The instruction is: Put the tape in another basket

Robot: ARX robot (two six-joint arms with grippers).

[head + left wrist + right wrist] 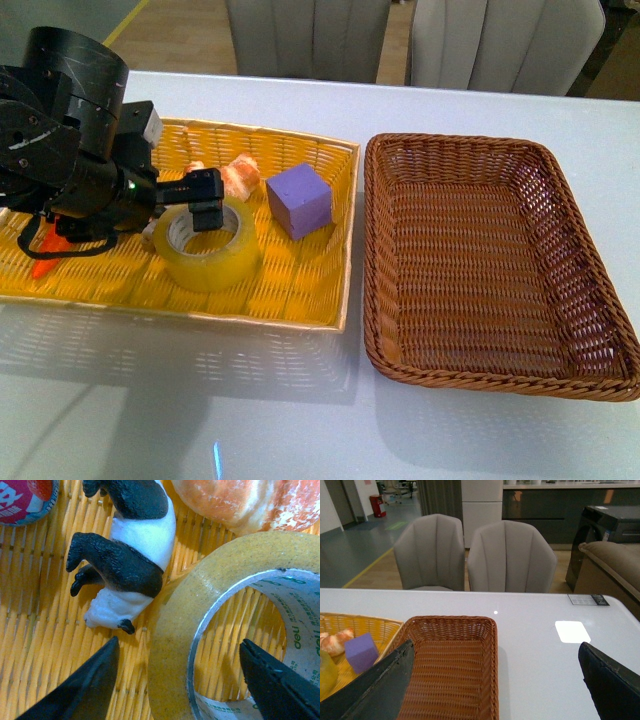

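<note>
We log bright, even overhead light; a square glare patch on the white counter [540,670]; soft shadows under the brown wicker basket [480,378]; frames sharp.

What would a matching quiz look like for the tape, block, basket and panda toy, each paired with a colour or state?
1. tape
2. block
3. basket
4. panda toy

a. purple
b. black and white
c. dark brown, nothing inside
d. straddled by the left gripper, jaws open

Pairs: 1-d, 2-a, 3-c, 4-b.
</note>
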